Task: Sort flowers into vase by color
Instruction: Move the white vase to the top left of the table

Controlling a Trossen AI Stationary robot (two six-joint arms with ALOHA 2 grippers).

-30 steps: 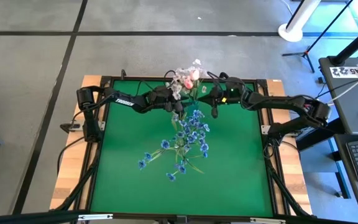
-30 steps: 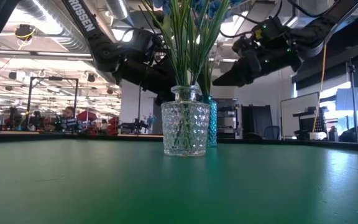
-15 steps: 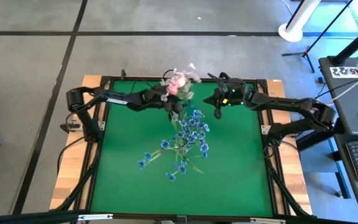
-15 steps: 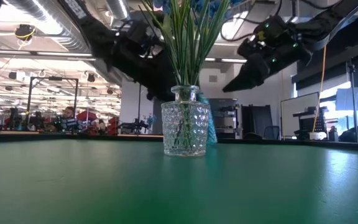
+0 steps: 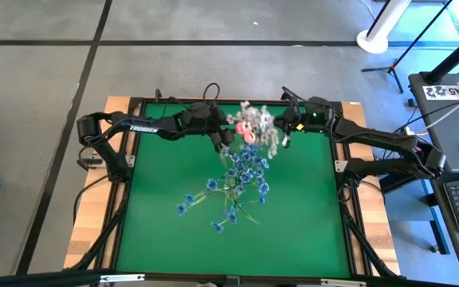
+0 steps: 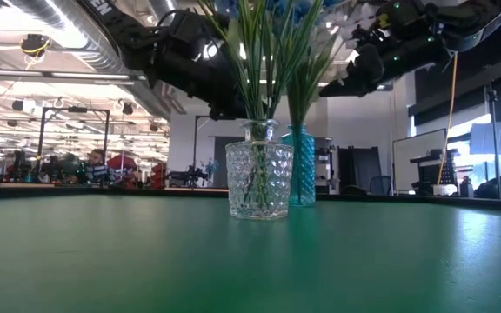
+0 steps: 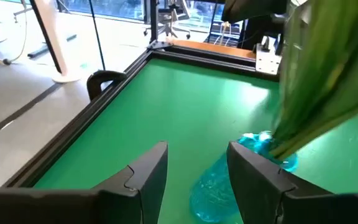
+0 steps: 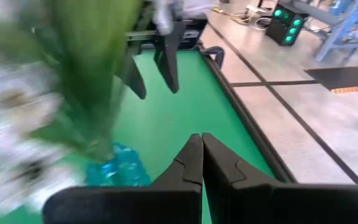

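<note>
- Since half a second ago, we see the pink and white flowers [image 5: 252,127] shifted toward the right arm, and the blue vase [image 6: 301,165] stands upright again beside the clear vase [image 6: 258,170].
- Our left gripper [image 5: 217,137] hangs over the far middle of the green table [image 5: 158,207], its jaws partly apart with nothing between them.
- Our right gripper [image 5: 285,135] hangs just beside the pink and white flowers, its jaws pressed shut on nothing.
- Blue flowers [image 5: 241,177] spread from the clear vase over the table's middle.
- Both vases stand well clear of the dark frame [image 5: 347,191] round the table; the near half of the green top lies open.
- White lettering on the left arm [image 5: 138,127] reads TROSSEN.
</note>
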